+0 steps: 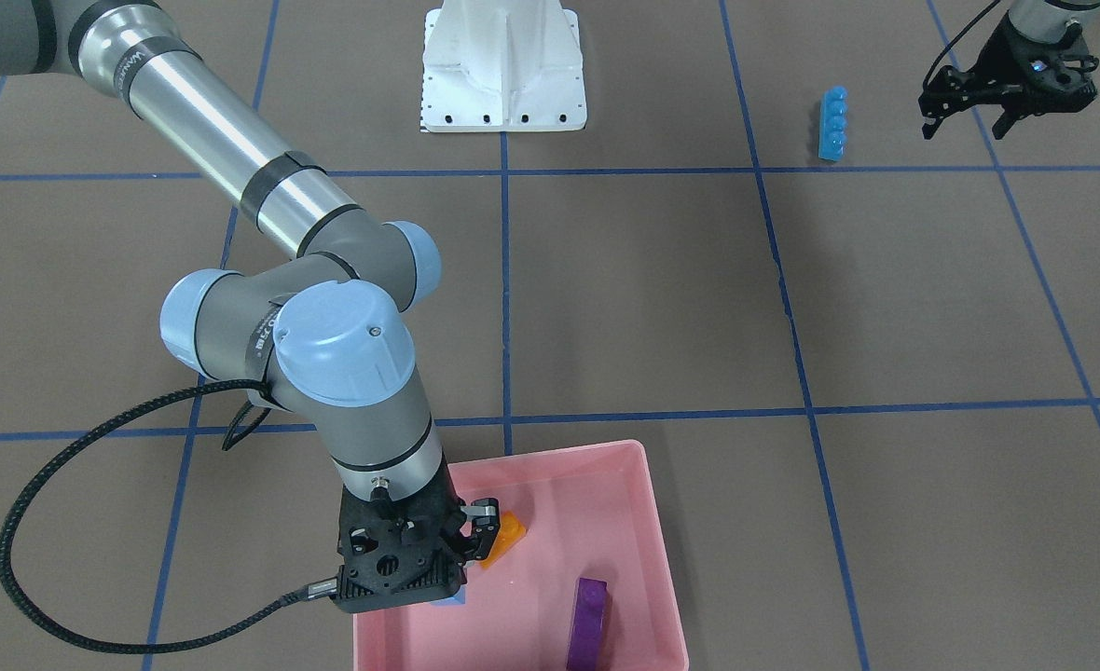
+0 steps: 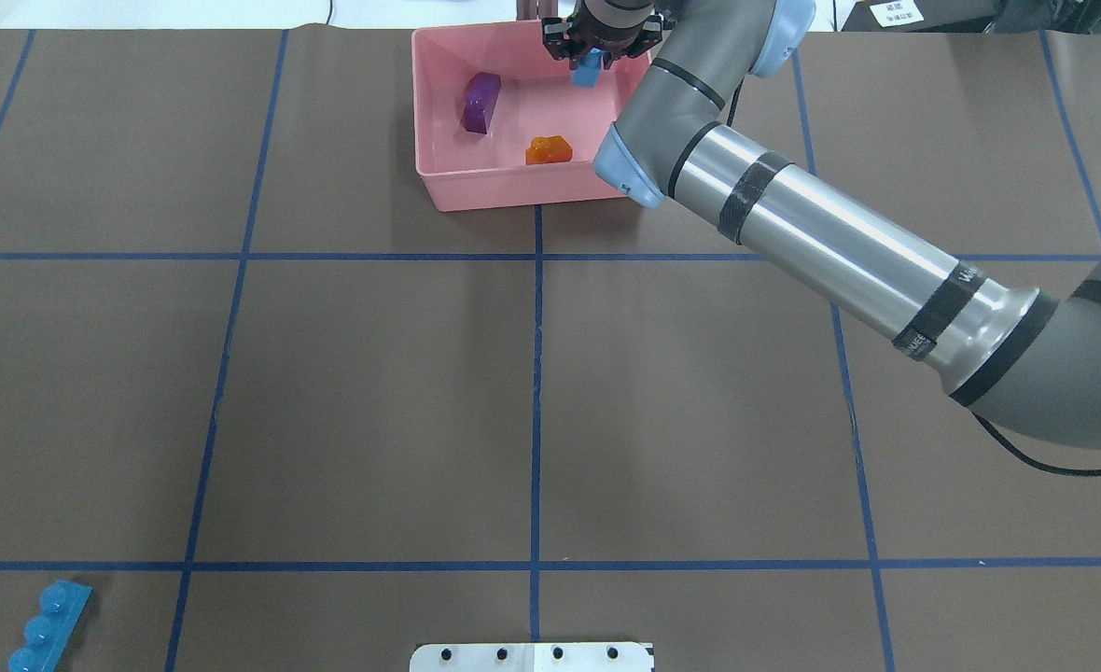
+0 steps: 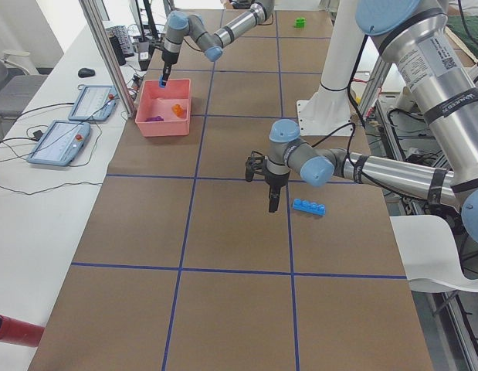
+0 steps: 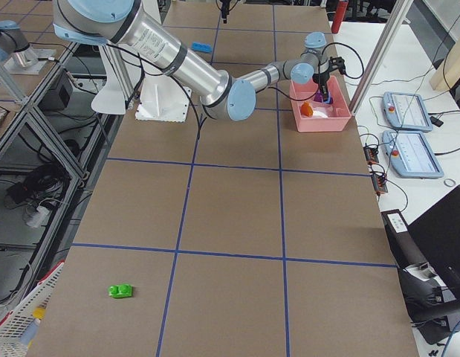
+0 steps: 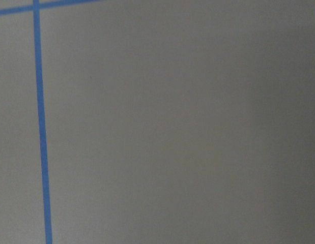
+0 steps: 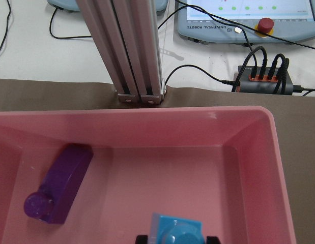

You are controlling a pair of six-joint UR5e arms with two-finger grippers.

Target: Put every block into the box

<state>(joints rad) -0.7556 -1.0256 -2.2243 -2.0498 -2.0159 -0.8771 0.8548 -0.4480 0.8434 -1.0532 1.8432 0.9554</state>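
Bright, even overhead light is washing the table [image 2: 373, 401], leaving only soft shadows under the right arm [image 1: 224, 149], whose metal tube is glinting. The left wrist view is looking pale and soft, and the glossy box [image 6: 147, 127] is showing faint glare on its floor.

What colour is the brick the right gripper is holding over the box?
Light blue. The brick shows best in the right wrist view.

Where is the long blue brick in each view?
Front-facing: long blue brick, upper right.
Overhead: long blue brick, bottom-left corner.
Exterior left: long blue brick, just right of centre.
Exterior right: long blue brick, top, left of centre.
Both wrist views: absent.
Landmark: white robot base, in all four exterior views.
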